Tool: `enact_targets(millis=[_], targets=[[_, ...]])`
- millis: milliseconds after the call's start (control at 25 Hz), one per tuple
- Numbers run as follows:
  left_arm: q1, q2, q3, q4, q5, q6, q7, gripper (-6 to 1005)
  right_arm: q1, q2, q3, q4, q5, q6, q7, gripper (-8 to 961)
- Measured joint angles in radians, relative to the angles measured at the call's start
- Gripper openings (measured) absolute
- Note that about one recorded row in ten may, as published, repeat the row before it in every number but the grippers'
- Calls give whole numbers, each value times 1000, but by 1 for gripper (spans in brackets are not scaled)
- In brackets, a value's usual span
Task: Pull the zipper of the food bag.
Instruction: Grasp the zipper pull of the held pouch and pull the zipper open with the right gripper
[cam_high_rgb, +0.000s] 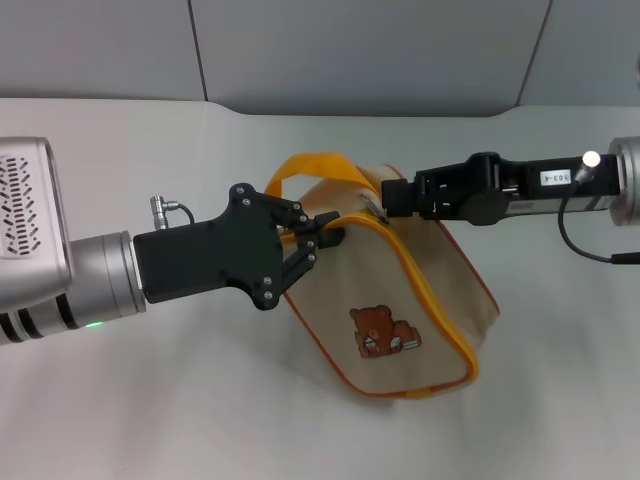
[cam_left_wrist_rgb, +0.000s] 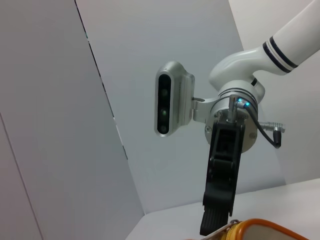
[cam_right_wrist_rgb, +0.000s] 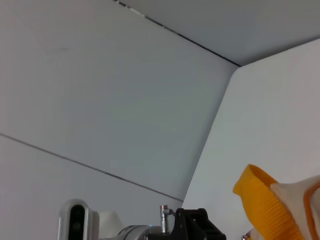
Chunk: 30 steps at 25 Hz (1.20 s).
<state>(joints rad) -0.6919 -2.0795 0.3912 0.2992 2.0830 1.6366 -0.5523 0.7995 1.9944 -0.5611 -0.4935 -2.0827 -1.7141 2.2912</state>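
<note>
The food bag (cam_high_rgb: 410, 285) lies on the white table, beige with orange-yellow piping, an orange loop handle (cam_high_rgb: 308, 163) and a brown bear patch (cam_high_rgb: 383, 334). My left gripper (cam_high_rgb: 328, 237) comes in from the left and is shut on the bag's orange-edged seam at its far-left end, just below the handle. My right gripper (cam_high_rgb: 382, 205) comes in from the right and is closing on the small silver zipper tab (cam_high_rgb: 372, 208) at the top of the seam, close to the left fingertips. The left wrist view shows the right gripper (cam_left_wrist_rgb: 216, 225) above the bag's orange edge (cam_left_wrist_rgb: 265, 228). The right wrist view shows the orange handle (cam_right_wrist_rgb: 260, 200).
The white table (cam_high_rgb: 150, 400) stretches around the bag, with a grey panel wall (cam_high_rgb: 350, 50) at the back. The right wrist camera unit (cam_left_wrist_rgb: 172, 105) shows in the left wrist view. A cable (cam_high_rgb: 590, 250) hangs off the right arm.
</note>
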Motion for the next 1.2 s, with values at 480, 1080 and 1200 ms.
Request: enact_targets(millis=[480,1080,1200], targets=[[-9,-1,2,-11,0,0,45,62,29,14,-40,3,0,28,67,254],[-4,-1,-1,-11,0,-1,51,68,30,23,-40,15,2,67,65,150],[-1,-1,-4,-11,0,0,51,73,27,23,-39,15,2,76,59,111]])
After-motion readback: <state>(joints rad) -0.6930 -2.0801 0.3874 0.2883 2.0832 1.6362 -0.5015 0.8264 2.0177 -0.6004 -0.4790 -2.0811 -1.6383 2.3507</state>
